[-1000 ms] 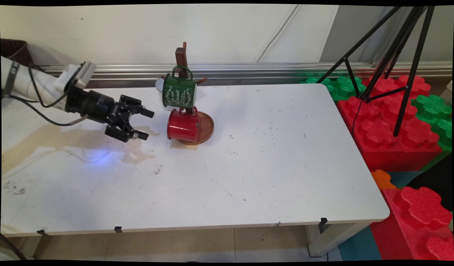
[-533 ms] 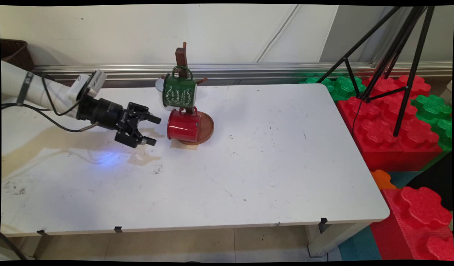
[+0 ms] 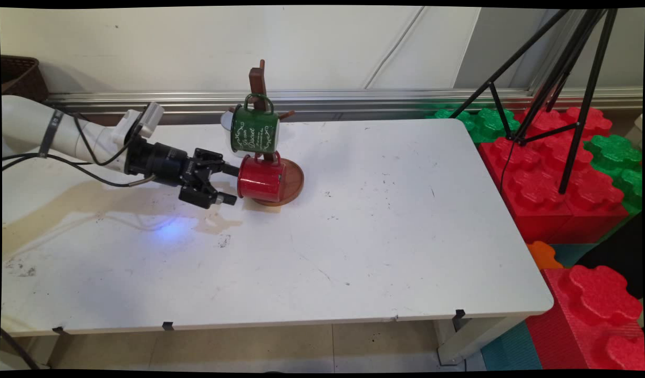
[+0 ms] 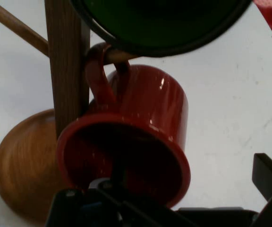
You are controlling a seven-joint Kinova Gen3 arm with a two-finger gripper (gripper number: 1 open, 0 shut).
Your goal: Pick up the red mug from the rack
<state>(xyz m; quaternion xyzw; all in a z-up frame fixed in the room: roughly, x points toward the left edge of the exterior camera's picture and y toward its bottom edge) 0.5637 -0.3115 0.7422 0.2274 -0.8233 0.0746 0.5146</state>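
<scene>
Here the fingers are spread, one tip inside the red mug's mouth, the other just outside its rim. Gripper angles downward, left of mug. Mug hangs on wooden rack, under green mug, back part of table.

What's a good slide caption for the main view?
Open gripper at the rim of a red mug hanging on a wooden mug tree under a green mug.

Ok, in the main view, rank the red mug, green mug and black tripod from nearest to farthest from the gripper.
1. Red enamel mug, right at the gripper, low on the rack.
2. Green enamel mug, hanging above.
3. Black tripod, far right, off the table.
</scene>
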